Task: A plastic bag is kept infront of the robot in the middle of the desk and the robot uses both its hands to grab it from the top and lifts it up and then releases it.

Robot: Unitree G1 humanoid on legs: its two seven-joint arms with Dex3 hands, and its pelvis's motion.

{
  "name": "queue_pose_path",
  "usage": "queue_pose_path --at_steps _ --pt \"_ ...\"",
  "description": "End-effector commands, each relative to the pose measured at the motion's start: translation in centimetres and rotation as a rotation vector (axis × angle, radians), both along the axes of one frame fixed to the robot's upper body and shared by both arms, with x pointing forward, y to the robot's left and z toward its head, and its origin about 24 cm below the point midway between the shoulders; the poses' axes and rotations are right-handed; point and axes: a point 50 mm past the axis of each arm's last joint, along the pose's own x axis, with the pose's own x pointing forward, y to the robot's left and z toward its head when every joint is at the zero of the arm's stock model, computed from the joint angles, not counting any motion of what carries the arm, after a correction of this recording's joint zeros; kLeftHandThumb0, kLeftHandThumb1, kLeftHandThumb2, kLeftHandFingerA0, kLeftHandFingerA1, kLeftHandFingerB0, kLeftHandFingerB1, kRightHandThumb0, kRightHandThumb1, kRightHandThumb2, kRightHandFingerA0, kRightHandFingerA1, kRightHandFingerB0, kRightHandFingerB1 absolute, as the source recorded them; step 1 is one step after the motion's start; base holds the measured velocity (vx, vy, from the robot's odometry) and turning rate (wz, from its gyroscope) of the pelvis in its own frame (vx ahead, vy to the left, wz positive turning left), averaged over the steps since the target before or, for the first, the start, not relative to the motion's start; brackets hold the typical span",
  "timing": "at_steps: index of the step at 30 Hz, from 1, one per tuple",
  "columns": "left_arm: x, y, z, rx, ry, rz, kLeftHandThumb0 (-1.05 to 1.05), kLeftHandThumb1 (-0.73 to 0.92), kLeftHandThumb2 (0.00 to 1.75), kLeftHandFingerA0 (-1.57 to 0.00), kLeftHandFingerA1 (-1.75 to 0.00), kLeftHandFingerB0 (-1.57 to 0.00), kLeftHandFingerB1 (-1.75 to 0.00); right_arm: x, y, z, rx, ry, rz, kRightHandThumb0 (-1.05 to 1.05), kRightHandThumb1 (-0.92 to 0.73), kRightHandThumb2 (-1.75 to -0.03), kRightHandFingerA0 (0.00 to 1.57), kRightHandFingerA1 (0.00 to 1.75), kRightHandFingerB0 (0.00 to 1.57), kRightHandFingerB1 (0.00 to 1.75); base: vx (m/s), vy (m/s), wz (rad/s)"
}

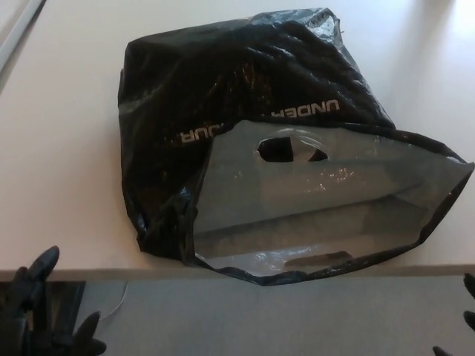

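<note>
A black plastic bag (237, 96) with white lettering lies on the beige desk (59, 170), its open mouth (319, 200) facing me and showing the grey inside and a handle cut-out (291, 148). My left hand (41, 311) rises at the bottom left below the desk edge, fingers spread, holding nothing, well clear of the bag. Only a sliver of my right hand (467, 315) shows at the bottom right edge.
The bag's mouth hangs slightly over the desk's front edge (96, 273). Grey floor and a dark desk leg (70, 304) show below. A pale strip (18, 33) runs along the far left of the desk.
</note>
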Motion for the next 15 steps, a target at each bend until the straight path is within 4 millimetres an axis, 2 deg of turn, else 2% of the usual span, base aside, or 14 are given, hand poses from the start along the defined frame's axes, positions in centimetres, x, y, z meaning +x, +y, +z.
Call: queue_pose_path --at_steps 1,2,3,4,7,9,10,12,15 --pt "-4.1 1.3 4.4 0.061 -0.448 0.109 -0.43 0.53 0.69 -0.31 -0.39 -0.13 -0.34 -5.3 -1.1 3.9 -0.168 -0.402 0.018 -0.46 -0.64 -0.60 0.19 0.28 0.00 0.22 0.00 0.000 0.00" --pt "-4.1 1.3 4.3 0.059 -0.452 0.111 -0.43 0.53 0.69 -0.31 -0.39 -0.13 -0.34 -5.2 -1.2 4.0 -0.169 -0.403 0.015 -0.46 -0.64 -0.60 0.19 0.28 0.00 0.22 0.00 0.000 0.00" --pt "-4.4 1.4 4.2 0.061 -0.450 0.116 -0.44 0.53 0.69 -0.31 -0.40 -0.12 -0.34 -5.3 -1.2 4.1 -0.180 -0.402 0.018 -0.51 -0.48 -0.76 0.11 0.37 0.00 0.21 0.00 0.000 0.00" --pt "-4.7 1.4 4.2 0.062 -0.445 0.118 -0.44 0.53 0.69 -0.31 -0.40 -0.12 -0.34 -5.2 -1.2 4.2 -0.200 -0.404 0.027 -0.47 -0.64 -0.60 0.15 0.27 0.00 0.17 0.00 0.000 0.00" --pt "-5.1 1.7 4.3 0.107 -0.426 0.116 -0.47 0.54 0.71 -0.28 -0.39 -0.12 -0.34 -4.7 -1.5 4.6 -0.296 -0.416 0.042 -0.52 -0.62 -0.62 0.12 0.25 0.00 0.09 0.00 0.000 0.00" --pt "-5.2 2.1 4.7 0.170 -0.385 0.074 -0.49 0.56 0.75 -0.24 -0.39 -0.07 -0.33 -3.8 -2.0 5.3 -0.377 -0.439 0.038 -0.55 -0.66 -0.60 0.12 0.26 0.00 0.10 0.00 0.000 0.00" --pt "-5.2 2.4 4.9 0.206 -0.367 0.060 -0.49 0.56 0.72 -0.25 -0.38 -0.10 -0.34 -3.4 -2.2 5.6 -0.415 -0.451 0.033 -0.64 -0.53 -0.81 0.12 0.33 0.00 0.11 0.00 0.000 0.00" --pt "-5.1 2.9 5.3 0.213 -0.374 0.043 -0.46 0.54 0.70 -0.25 -0.38 -0.12 -0.34 -2.8 -3.1 6.4 -0.495 -0.478 0.019 -0.65 -0.53 -0.81 0.12 0.36 0.00 0.12 0.00 0.000 0.00" --pt "-3.7 4.0 6.8 0.215 -0.425 0.048 -0.43 0.49 0.66 -0.23 -0.36 -0.16 -0.34 -1.3 -4.1 8.6 -0.549 -0.483 -0.005 -0.68 -0.51 -0.79 0.13 0.29 0.00 0.04 0.00 0.000 0.00"
